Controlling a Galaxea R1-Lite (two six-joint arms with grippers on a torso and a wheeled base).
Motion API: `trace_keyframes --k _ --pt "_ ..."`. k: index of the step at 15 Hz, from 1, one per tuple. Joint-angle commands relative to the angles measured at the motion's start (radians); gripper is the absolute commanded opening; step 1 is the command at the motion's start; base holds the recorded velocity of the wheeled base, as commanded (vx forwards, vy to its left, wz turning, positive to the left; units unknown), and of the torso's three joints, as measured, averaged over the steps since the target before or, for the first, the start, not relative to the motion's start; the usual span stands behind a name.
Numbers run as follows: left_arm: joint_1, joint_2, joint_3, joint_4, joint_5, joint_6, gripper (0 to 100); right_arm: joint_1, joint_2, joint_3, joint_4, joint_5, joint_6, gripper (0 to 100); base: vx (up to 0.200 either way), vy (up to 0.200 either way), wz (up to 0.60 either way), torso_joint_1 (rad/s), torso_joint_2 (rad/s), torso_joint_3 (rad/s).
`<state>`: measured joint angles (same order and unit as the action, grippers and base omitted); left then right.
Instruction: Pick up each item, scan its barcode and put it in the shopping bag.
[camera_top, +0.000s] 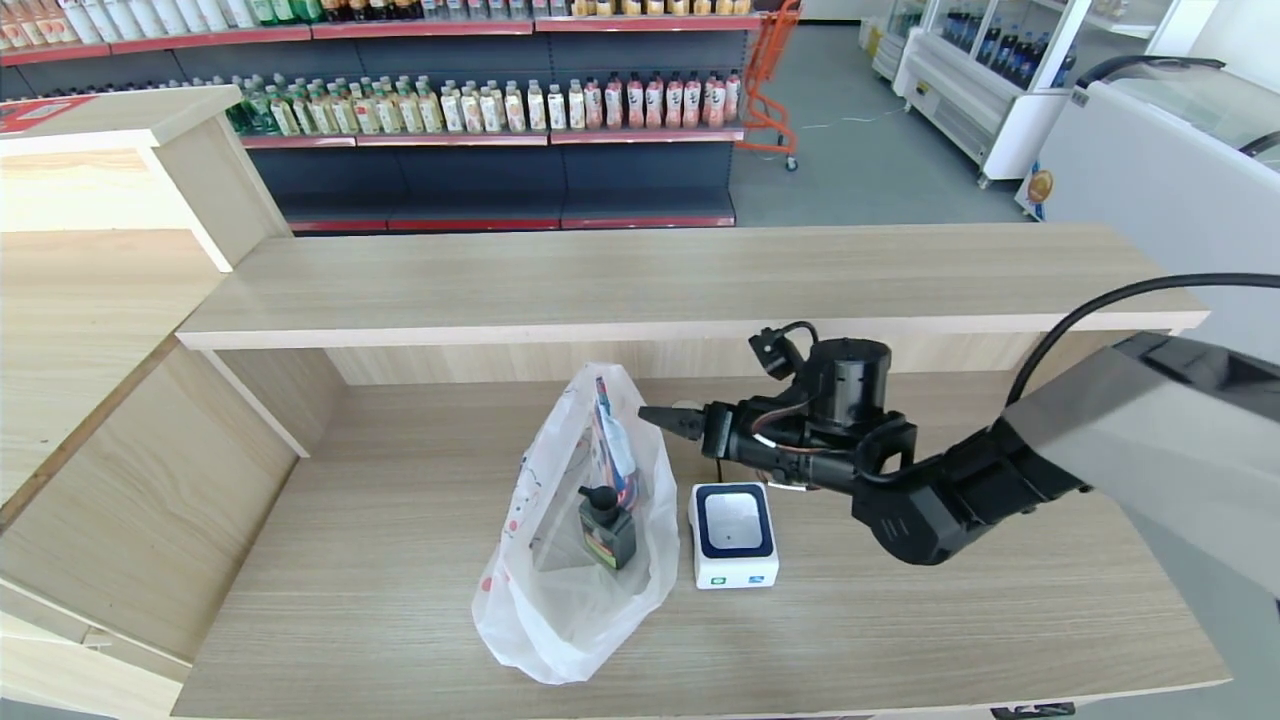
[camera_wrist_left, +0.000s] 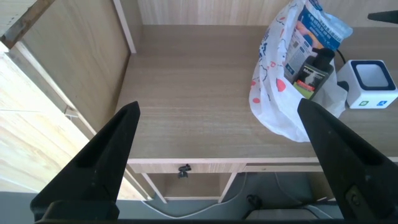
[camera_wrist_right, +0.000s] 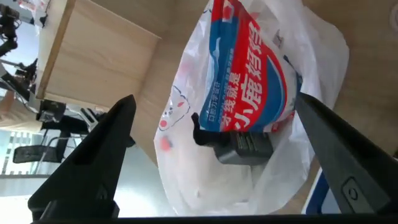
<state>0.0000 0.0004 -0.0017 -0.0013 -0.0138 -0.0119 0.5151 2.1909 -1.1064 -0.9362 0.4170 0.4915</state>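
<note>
At centre frame, bottle (camera_top: 606, 535) and packet (camera_top: 612, 445) are bagged in the bag (camera_top: 530, 620), right gripper (camera_top: 662, 418) and left gripper (camera_wrist_left: 219, 106) are held open, and completion is judged near.

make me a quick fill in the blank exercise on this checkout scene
1. The dark bottle sits inside the ____.
2. The white scanner stands on the counter on the robot's ____ side of the shopping bag.
3. The right gripper is beside the bag's top with its fingers ____, holding nothing.
4. The packet in the bag is red, white and ____.

Missing words: shopping bag; right; open; blue
</note>
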Motion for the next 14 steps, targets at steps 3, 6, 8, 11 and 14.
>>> trace_keyframes --k 3,6,8,11,14 --pt "0.000 0.000 0.000 0.000 0.000 0.000 100 -0.175 -0.579 0.488 0.079 0.020 -0.165 100 0.000 0.000 0.00 0.000 0.00 0.000" --pt "0.000 0.000 0.000 0.000 0.000 0.000 100 -0.402 -0.833 0.660 0.229 -0.035 -0.502 100 0.000 0.000 0.00 0.000 0.00 0.000" --pt "0.000 0.000 0.000 0.000 0.000 0.000 100 -0.458 -1.033 0.812 0.275 -0.221 -0.534 100 0.000 0.000 0.00 0.000 0.00 0.000" --pt "0.000 0.000 0.000 0.000 0.000 0.000 100 -0.466 -1.410 1.030 0.430 -0.425 -0.519 100 0.000 0.000 0.00 0.000 0.00 0.000" --pt "0.000 0.000 0.000 0.000 0.000 0.000 100 -0.549 -1.932 1.106 0.787 -0.431 -0.495 100 0.000 0.000 0.00 0.000 0.00 0.000"
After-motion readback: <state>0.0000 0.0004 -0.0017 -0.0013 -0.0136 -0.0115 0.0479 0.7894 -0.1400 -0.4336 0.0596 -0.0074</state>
